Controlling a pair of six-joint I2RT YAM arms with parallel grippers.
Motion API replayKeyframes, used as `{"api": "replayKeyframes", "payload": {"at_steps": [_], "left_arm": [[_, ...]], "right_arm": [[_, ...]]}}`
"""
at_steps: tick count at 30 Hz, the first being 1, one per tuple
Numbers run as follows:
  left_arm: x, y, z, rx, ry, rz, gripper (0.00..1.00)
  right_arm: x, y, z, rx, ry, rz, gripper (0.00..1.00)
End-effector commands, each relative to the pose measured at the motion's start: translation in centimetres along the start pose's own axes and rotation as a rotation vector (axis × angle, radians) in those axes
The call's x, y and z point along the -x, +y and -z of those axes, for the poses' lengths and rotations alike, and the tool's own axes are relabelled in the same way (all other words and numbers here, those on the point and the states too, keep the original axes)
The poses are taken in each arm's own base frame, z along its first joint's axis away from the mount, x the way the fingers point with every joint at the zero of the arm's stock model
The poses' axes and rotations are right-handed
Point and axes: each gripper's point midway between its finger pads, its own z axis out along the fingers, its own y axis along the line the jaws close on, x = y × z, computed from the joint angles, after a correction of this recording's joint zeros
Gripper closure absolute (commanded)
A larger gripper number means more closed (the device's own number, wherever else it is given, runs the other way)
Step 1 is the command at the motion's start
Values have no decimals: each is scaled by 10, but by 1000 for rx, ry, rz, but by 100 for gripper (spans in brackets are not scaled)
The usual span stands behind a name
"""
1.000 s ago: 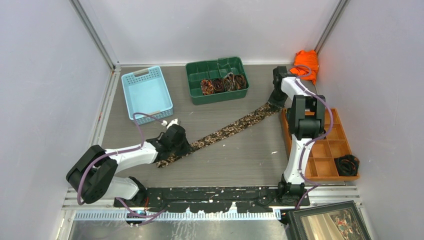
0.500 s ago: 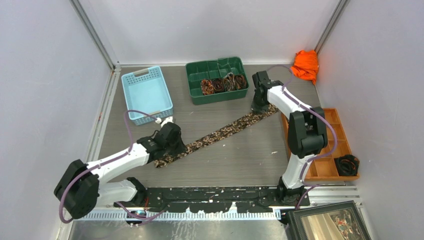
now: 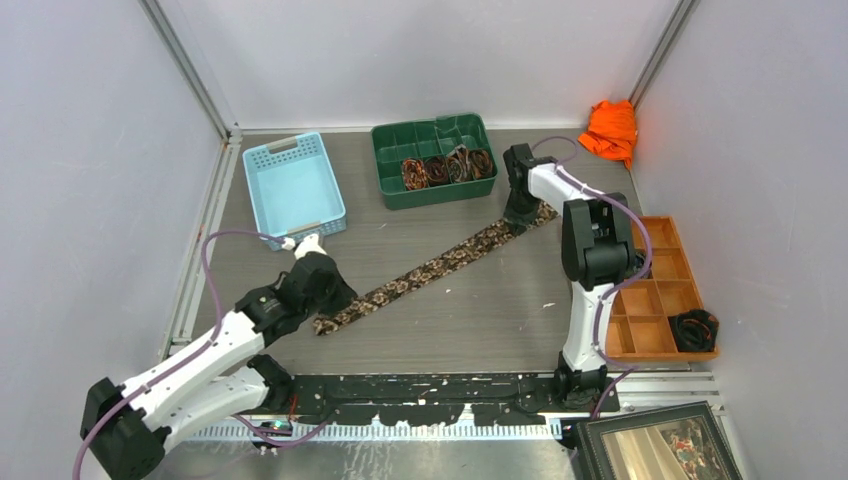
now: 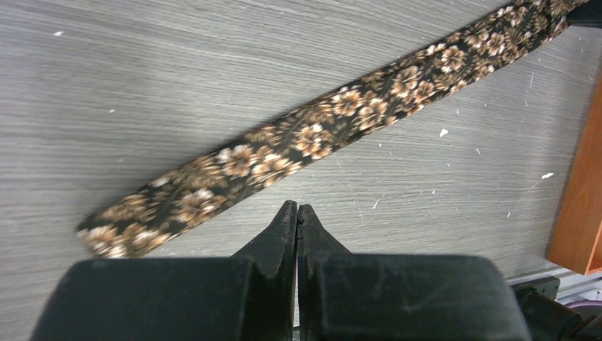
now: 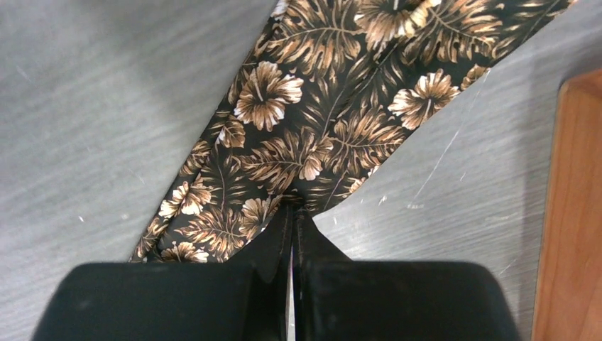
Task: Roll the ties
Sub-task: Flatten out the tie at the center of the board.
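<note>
Shows left claw (image 4: 297,211) closed beside narrow end of tie (image 3: 440,266); right claw (image 5: 293,213) closed over partly covered wide end, grip unclear.

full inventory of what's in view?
table: 1, grey, underneath
flat tie: 1, brown floral, diagonal at centre
green bin: 1, green, far centre
rolled ties: 4, brown, inside it
blue basket: 1, pale blue, far left
orange cloth: 1, orange, far-right corner
wooden tray: 1, orange-brown, right edge
dark coil: 1, blackish, tray's near-right compartment
picture frame: 1, dark, near right
left gripper: 1, black, shut beside tie's narrow end
right gripper: 1, black, shut at tie's wide end
</note>
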Motion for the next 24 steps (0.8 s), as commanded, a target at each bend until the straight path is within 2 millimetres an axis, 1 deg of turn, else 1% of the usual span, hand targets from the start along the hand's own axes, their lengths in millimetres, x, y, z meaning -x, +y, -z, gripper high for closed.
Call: {"api": "replayKeyframes", "payload": {"at_steps": [1, 3, 4, 6, 7, 8, 11, 13, 15, 16, 18, 19, 21, 22, 23, 24], "left_arm": [[15, 11, 24, 43, -63, 7, 100], [20, 13, 31, 44, -87, 6, 100], [22, 15, 33, 51, -96, 3, 100], [24, 21, 36, 75, -108, 2, 100], [24, 24, 36, 92, -111, 4, 100], [24, 27, 36, 107, -114, 6, 100], [25, 36, 38, 150, -123, 18, 100], [26, 39, 42, 160, -130, 25, 100], [29, 41, 49, 167, -143, 31, 100], [32, 43, 55, 169, -156, 37, 100], [40, 47, 68, 181, -196, 51, 100], [45, 50, 76, 190, -218, 55, 100], [55, 55, 93, 199, -260, 61, 100], [59, 56, 102, 198, -281, 67, 100], [64, 57, 110, 195, -302, 73, 100], [69, 58, 118, 191, -323, 80, 100]], "right_arm": [[34, -19, -9, -64, -20, -49, 99], [53, -22, -9, -77, -30, -61, 99], [59, -23, -14, -84, -22, -61, 99], [76, -22, -16, -88, -18, -68, 99], [89, -18, -15, -79, -38, -73, 99], [96, -15, -16, -76, -44, -76, 99], [112, -6, -21, -52, -65, -71, 99], [123, 1, -16, -24, -110, -68, 98], [135, 7, 2, 8, -195, -66, 94], [139, 10, 15, 21, -236, -58, 91], [142, 16, 48, 42, -336, -37, 79], [143, 19, 70, 53, -391, -23, 73], [135, 26, 109, 70, -482, 20, 59], [131, 29, 136, 89, -536, 35, 52], [122, 34, 152, 108, -558, 60, 45], [110, 41, 165, 138, -569, 86, 36]]}}
